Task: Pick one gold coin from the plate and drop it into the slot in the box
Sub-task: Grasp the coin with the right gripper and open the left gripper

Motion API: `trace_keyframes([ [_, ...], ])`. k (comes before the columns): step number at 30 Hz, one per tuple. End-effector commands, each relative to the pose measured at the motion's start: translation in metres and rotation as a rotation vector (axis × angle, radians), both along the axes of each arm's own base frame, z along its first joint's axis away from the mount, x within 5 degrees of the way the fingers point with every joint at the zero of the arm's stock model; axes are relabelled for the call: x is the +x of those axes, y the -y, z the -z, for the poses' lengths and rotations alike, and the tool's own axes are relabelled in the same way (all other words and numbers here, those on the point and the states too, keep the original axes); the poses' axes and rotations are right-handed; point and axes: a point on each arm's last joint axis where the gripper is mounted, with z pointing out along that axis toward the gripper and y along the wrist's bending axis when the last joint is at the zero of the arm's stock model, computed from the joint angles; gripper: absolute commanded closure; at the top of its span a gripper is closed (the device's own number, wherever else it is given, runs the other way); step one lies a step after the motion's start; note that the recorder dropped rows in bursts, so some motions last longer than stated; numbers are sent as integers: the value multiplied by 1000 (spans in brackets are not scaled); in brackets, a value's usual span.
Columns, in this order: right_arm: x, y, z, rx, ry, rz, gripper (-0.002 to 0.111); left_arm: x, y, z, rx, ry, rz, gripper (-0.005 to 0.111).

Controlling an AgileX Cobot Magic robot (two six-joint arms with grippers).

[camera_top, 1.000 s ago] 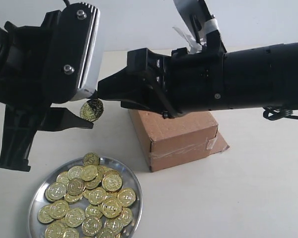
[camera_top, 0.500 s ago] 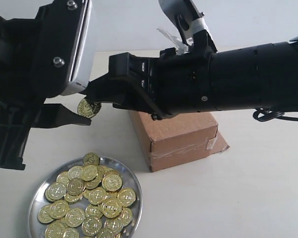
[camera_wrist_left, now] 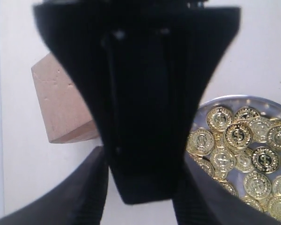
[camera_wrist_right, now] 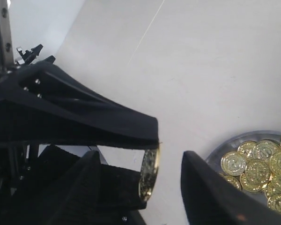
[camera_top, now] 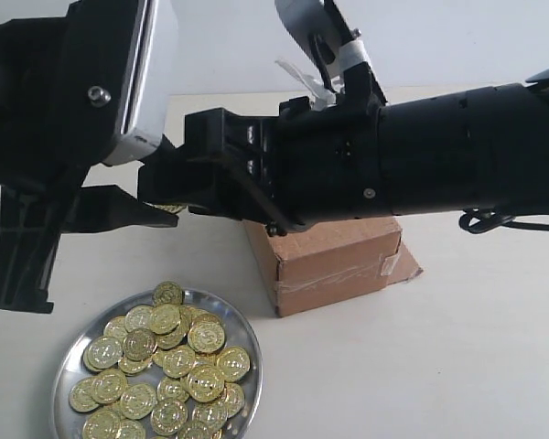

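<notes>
While the left gripper [camera_wrist_left: 143, 157] pinches one gold coin [camera_wrist_right: 149, 177] by its rim above the surface [camera_top: 457, 366], the right gripper [camera_wrist_right: 141, 159] stands open, a finger on either side of the coin and clear of it. Below lies the plate [camera_top: 66, 361], heaped with coins [camera_top: 165, 366], near the box [camera_top: 334, 256], whose slot is hidden under the right arm [camera_top: 439, 146].

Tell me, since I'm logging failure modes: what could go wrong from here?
1. The left claw pinches the gold coin only by its rim; the open right claw straddling it could knock it loose while closing.
2. The coin seems to hang beside the plate and short of the box, so a drop might land on the table and roll.
</notes>
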Motion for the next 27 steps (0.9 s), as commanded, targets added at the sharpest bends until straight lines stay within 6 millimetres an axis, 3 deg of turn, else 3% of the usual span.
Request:
trace_keyframes([
  [1,-2,-3,-1,6,6,-22,57,-1,2,-4,-34,10,0,80],
  [11,-1,-2,-1,-2,10,-7,61,-1,2,-4,-37,7,0,80],
  [22,0,-2,-1,-4,12,-3,106,-1,2,-4,-37,7,0,80],
  [27,0,-2,-1,-4,12,-3,108,-2,2,-4,-38,6,-1,80],
])
